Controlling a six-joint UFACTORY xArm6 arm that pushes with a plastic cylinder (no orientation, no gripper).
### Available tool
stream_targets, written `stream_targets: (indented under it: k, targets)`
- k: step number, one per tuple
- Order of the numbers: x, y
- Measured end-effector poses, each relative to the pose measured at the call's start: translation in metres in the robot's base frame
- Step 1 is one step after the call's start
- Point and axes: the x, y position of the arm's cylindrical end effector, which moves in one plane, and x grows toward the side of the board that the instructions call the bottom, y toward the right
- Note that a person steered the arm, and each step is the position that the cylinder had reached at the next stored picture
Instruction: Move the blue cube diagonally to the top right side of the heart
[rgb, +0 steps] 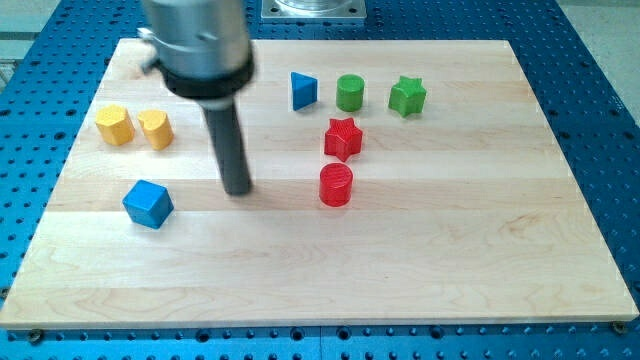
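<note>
No claw visible; my tip (238, 190) right of blue cube (148, 204), apart; arm top cropped.

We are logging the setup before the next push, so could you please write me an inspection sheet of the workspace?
Surface: pale wooden board, lying flat on a blue perforated table.
Job's things: blue cube at the view's left; yellow heart above it, beside a yellow hexagonal block.
Clutter: blue triangle, green cylinder, green star, red star, red cylinder.
Grippers: none fitted; my tip rests on the board to the right of the blue cube, apart from it.
Cables: nothing seen.
Surroundings: grey metal plate at the view's top.
</note>
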Motion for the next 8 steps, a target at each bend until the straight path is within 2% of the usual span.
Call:
stream_targets:
  k: [1, 2, 3, 4, 5, 6, 7, 8]
  targets:
    - [0.077, -0.061]
    - [0.067, -0.115]
    - [0.025, -0.103]
    - [-0.023, -0.065]
    - [0.013, -0.071]
    - [0.007, -0.118]
    - [-0.043, -0.082]
    - [-0.082, -0.022]
